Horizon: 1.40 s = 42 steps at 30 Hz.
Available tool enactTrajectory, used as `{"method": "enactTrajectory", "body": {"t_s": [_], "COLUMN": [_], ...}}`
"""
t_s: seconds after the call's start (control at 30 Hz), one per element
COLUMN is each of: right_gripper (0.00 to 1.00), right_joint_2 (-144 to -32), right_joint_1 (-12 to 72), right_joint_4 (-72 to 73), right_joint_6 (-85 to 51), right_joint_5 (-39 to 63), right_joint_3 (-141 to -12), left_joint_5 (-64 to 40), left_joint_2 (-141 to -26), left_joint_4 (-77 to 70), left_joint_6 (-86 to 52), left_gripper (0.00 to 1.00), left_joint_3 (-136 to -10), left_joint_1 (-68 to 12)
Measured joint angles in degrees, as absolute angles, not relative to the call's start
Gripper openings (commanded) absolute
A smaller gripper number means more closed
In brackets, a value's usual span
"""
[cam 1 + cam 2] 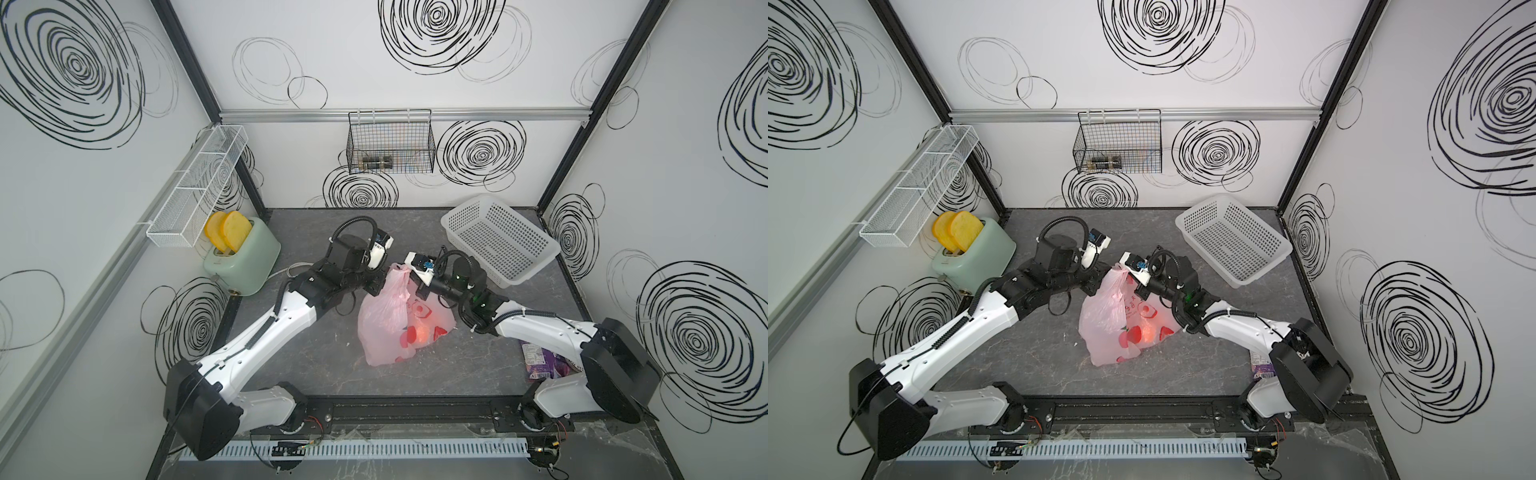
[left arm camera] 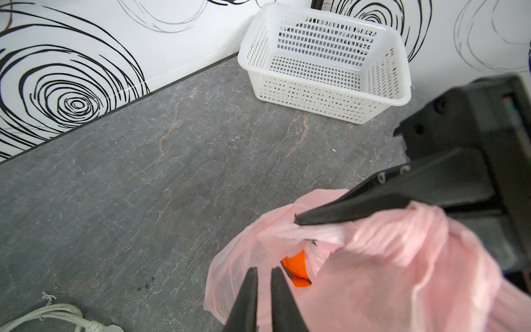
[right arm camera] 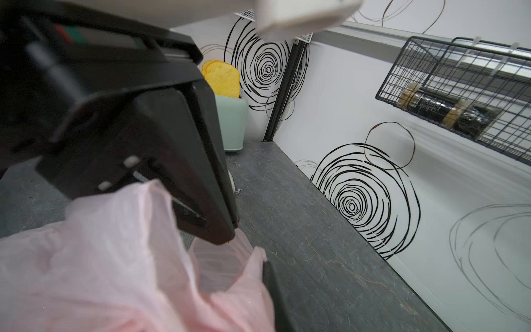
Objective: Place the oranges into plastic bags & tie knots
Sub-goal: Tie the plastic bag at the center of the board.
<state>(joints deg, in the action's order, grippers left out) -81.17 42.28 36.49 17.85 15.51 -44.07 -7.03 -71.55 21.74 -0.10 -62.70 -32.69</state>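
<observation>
- Pink carrier bag (image 2: 373,273) crowds the left wrist view. It lies slumped on the counter (image 2: 143,201) between the two arms, with its top drawn up toward the back wall.
- We see one orange (image 2: 296,268) through the gaping mouth, and an orange glow (image 1: 422,332) (image 1: 1147,330) shows through the film in both top views. How many fruits sit inside we cannot count.
- No orange lies loose on the counter and the white basket (image 2: 310,95) beyond holds nothing, so we judge the loading done.
- Tying is what remains, in our reading. One handle (image 2: 402,230) is twisted into a rope, yet the mouth gapes beside it and we make out no finished knot.
- Right jaws are clamped together on that twisted handle, holding the bag's top clear of the counter.
- Left jaws hang at the bag's edge just beside the mouth, their tips drawn almost together with only a thin slit between them. Whether any film is caught there we cannot tell.
- The visible orange lies inside the bag just past the left tips, and below the right jaws' hold on the handle.
</observation>
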Motion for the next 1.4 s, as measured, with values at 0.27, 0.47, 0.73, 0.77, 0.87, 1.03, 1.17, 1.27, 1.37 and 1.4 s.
{"method": "enactTrajectory", "body": {"t_s": [0.27, 0.47, 0.73, 0.77, 0.87, 1.03, 1.17, 1.27, 1.37, 1.4], "right_gripper": [0.02, 0.03, 0.00, 0.00, 0.00, 0.00, 0.00, 0.00, 0.00, 0.00], "right_joint_2": [-81.2, -81.2, -80.9, -80.9, -80.9, -80.9, -80.9, -80.8, -80.8, -80.8], "right_joint_1": [42.7, 42.8, 42.9, 42.9, 42.9, 42.9, 42.9, 42.9, 43.0, 43.0], "right_joint_4": [36.5, 36.5, 39.2, 39.8, 41.5, 46.2, 51.5, 56.2, 57.8, 57.9], "right_joint_6": [17.7, 17.5, 16.5, 16.6, 16.6, 16.5, 16.7, 17.8, 18.3, 18.3], "right_joint_5": [15.4, 15.0, 14.0, 13.9, 13.8, 13.0, 11.6, 11.6, 13.1, 13.8], "right_joint_3": [-44.1, -44.1, -42.2, -41.7, -40.7, -38.8, -35.4, -32.0, -31.2, -31.3], "left_joint_5": [-10.0, -9.7, -6.4, -6.3, -6.2, -9.3, -13.6, -16.9, -18.9, -18.9], "left_joint_2": [-71.6, -71.4, -63.5, -62.7, -60.6, -56.9, -52.9, -51.9, -53.4, -54.0], "left_joint_4": [19.8, 16.6, 6.1, 5.2, 2.4, -3.0, -9.2, -14.6, -19.0, -19.7], "left_joint_6": [0.2, -0.6, -3.6, -4.0, -5.4, -10.9, -17.5, -23.3, -27.7, -28.5], "left_gripper": [0.00, 0.00, 0.00, 0.00, 0.00, 0.32, 0.42, 0.44, 0.43, 0.43], "left_joint_3": [-61.3, -60.0, -50.8, -50.2, -48.6, -43.1, -34.9, -28.8, -24.7, -24.0], "left_joint_1": [-32.6, -32.5, -32.5, -32.5, -32.3, -31.4, -33.9, -36.6, -38.6, -39.0]}}
